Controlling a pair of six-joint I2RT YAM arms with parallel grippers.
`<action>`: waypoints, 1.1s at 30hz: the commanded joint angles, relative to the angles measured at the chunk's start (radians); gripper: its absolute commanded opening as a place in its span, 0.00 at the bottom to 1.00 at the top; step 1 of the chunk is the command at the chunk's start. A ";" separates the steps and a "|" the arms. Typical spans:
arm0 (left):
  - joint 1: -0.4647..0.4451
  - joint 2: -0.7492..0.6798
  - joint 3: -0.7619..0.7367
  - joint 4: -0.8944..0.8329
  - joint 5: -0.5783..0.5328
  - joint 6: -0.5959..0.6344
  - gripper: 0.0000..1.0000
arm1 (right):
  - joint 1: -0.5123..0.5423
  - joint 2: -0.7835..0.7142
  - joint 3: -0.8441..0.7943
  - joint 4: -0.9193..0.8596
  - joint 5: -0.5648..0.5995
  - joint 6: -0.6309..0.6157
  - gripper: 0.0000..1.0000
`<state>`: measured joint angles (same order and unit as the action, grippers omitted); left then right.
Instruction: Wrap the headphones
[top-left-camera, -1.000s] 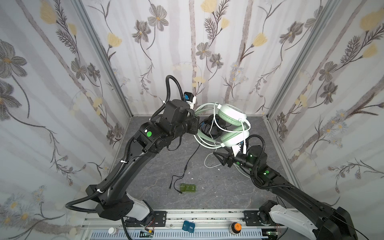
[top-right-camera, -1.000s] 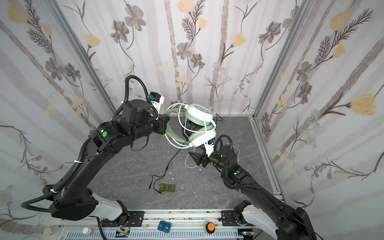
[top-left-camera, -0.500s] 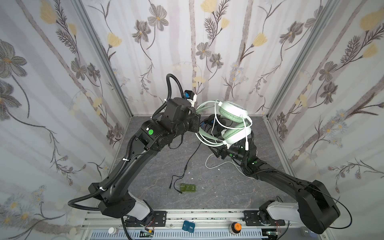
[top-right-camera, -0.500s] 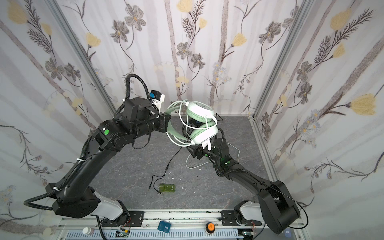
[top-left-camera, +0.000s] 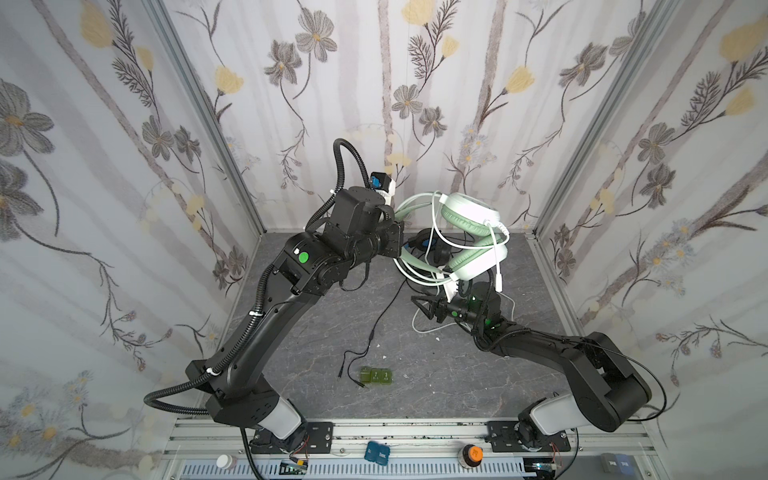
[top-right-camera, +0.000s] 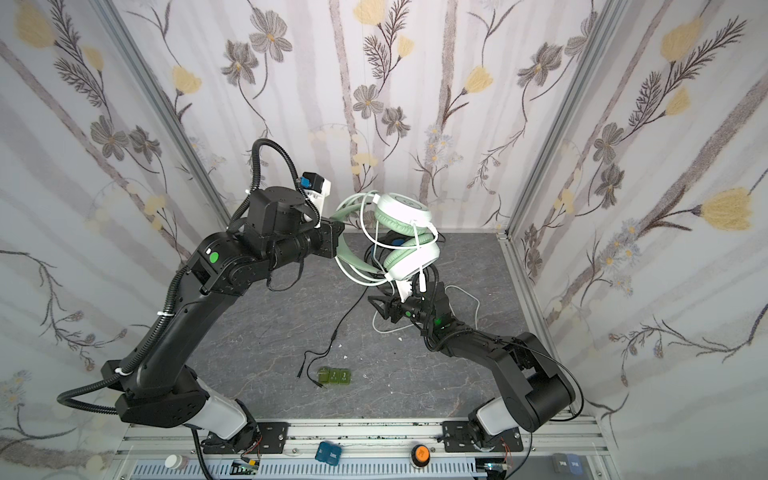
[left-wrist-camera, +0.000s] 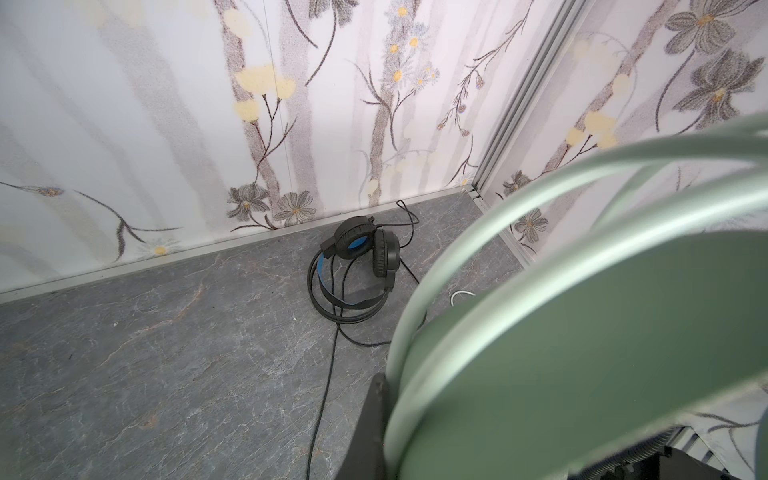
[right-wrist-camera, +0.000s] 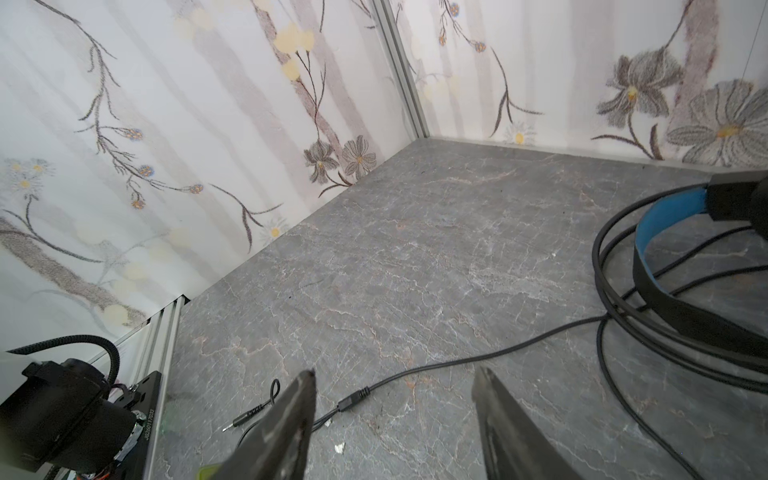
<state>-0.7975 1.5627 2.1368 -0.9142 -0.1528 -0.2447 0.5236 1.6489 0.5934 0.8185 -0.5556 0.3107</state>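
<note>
While your left gripper (top-left-camera: 401, 248) is clamped shut on the band of the mint green headset (top-left-camera: 469, 216) and holds it raised off the floor, the whole wrap depends on that one grip. The white cable (top-left-camera: 434, 226) is looped loosely around the mint green headset's cups, and a slack tail lies on the floor just below it. Your right gripper (right-wrist-camera: 395, 374) sits just below the mint green headset, jaws apart with nothing between them, so nothing tensions that tail. I judge the loops could slide off the cups if the headset tilts or is jolted. The black cable (right-wrist-camera: 457, 361) crosses the floor under that open gripper. Close down at the floor there and you may catch the wrong lead. The black headset (left-wrist-camera: 361, 257) lies on the floor beneath and behind the mint green headset, and a dropped loop could tangle with it. The white plug (top-left-camera: 498, 282) hanging beside the lower cup could snag your right wrist if it rises.
</note>
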 joint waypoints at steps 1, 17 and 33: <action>0.004 0.009 0.023 0.034 0.012 -0.055 0.00 | -0.002 0.023 -0.014 0.116 -0.020 0.040 0.52; 0.139 -0.024 -0.115 0.104 -0.126 -0.263 0.00 | 0.121 -0.227 -0.112 -0.287 0.274 -0.121 0.00; 0.222 -0.042 -0.404 0.309 -0.301 -0.254 0.00 | 0.370 -0.552 0.041 -0.979 0.647 -0.239 0.00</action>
<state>-0.5751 1.5265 1.7439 -0.7399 -0.3889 -0.4774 0.8562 1.1076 0.6010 0.0048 -0.0029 0.1158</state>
